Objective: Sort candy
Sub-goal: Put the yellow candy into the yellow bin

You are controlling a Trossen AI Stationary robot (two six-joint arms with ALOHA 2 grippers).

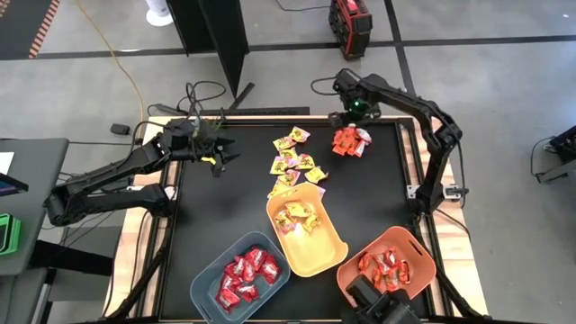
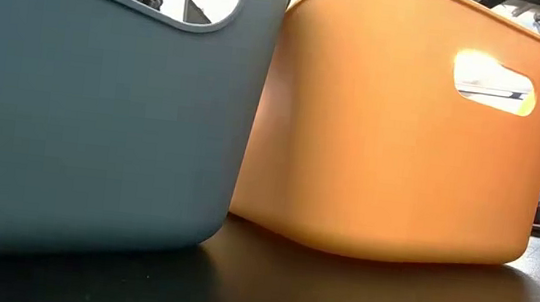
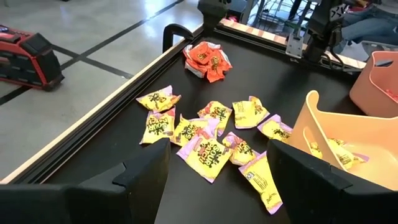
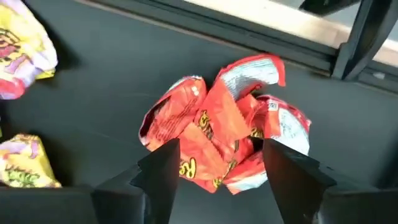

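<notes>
A small pile of orange-red and white candy [image 1: 349, 141] lies near the table's far edge; it also shows in the right wrist view [image 4: 224, 140]. My right gripper [image 1: 346, 122] is open just above it, its fingers [image 4: 158, 171] on either side of the pile's near part. Several loose yellow candies with pink marks [image 1: 293, 164] lie at the table's middle and show in the left wrist view [image 3: 211, 127]. My left gripper [image 1: 219, 155] is open and empty to their left, pointing at them [image 3: 217, 186]. The deep red candy [image 1: 243, 274] lies in the blue-grey bin.
Three bins stand along the near side: the blue-grey bin [image 1: 205, 290], the yellow bin [image 1: 335, 252] with yellow candy, and the orange bin [image 1: 423, 261] with orange-red candy. The low view shows mostly the bin walls [image 2: 84, 101]. A raised rail [image 3: 93, 118] edges the table.
</notes>
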